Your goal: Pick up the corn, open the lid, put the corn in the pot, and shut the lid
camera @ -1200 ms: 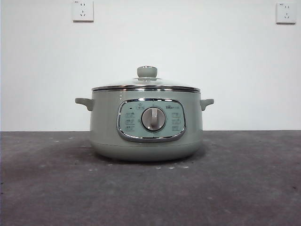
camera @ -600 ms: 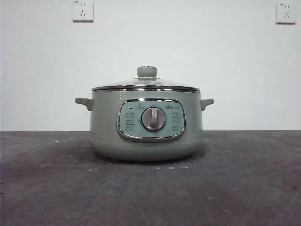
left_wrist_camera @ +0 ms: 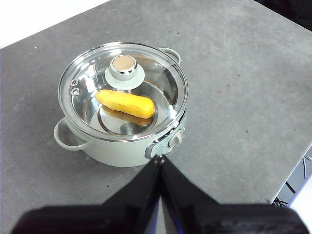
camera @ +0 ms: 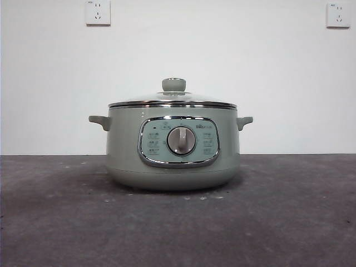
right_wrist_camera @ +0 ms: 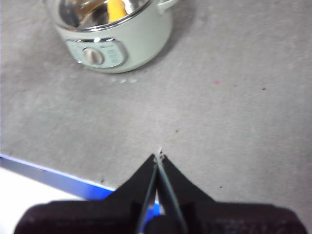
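Both pincers, left (left_wrist_camera: 160,163) and right (right_wrist_camera: 158,159), hang closed, apart from the lidded pot (left_wrist_camera: 122,146) holding corn (left_wrist_camera: 125,103).

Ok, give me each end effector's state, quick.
Left end effector: closed, holding nothing.
Right end effector: closed, holding nothing.

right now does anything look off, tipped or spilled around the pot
Nothing stands out. The lid sits level on the pot, the corn lies inside under the glass, and both tools, left and right, are shut and clear of it.
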You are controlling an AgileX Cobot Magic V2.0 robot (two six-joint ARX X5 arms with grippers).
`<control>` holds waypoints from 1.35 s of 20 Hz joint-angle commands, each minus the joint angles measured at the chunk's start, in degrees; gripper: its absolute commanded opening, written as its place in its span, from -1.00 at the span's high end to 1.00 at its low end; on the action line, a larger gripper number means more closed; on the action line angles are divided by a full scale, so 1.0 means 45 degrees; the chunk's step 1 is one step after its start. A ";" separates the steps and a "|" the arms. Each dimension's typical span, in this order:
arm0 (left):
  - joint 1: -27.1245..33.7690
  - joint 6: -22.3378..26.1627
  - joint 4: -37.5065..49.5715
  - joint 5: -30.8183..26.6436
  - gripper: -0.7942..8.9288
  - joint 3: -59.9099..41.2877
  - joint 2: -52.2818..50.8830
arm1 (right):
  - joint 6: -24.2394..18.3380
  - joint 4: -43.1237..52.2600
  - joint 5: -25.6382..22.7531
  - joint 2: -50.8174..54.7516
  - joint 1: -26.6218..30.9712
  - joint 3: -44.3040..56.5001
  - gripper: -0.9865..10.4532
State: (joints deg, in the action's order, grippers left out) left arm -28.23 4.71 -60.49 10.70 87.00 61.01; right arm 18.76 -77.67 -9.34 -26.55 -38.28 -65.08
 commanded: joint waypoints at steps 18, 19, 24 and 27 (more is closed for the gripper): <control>0.3366 0.2103 0.5775 0.1287 0.84 -0.2448 -0.2283 | 0.0131 -0.0325 -0.0170 0.0024 -0.0024 0.0117 0.82; 0.3866 0.2103 0.6727 0.1379 0.84 -0.3468 -0.2905 | 0.0126 -0.0325 -0.0170 0.0019 -0.0024 0.0117 0.82; 0.5843 0.2025 1.1166 0.1282 0.84 -0.9845 -0.6436 | 0.0126 -0.0321 -0.0170 0.0019 -0.0024 0.0117 0.82; 0.6130 0.2001 1.2308 0.1273 0.84 -1.2993 -0.8257 | 0.0126 -0.0321 -0.0175 0.0019 -0.0024 0.0117 0.82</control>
State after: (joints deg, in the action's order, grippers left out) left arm -0.84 13.47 -5.85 16.21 29.74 24.14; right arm 18.87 -77.67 -10.07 -26.55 -38.28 -65.08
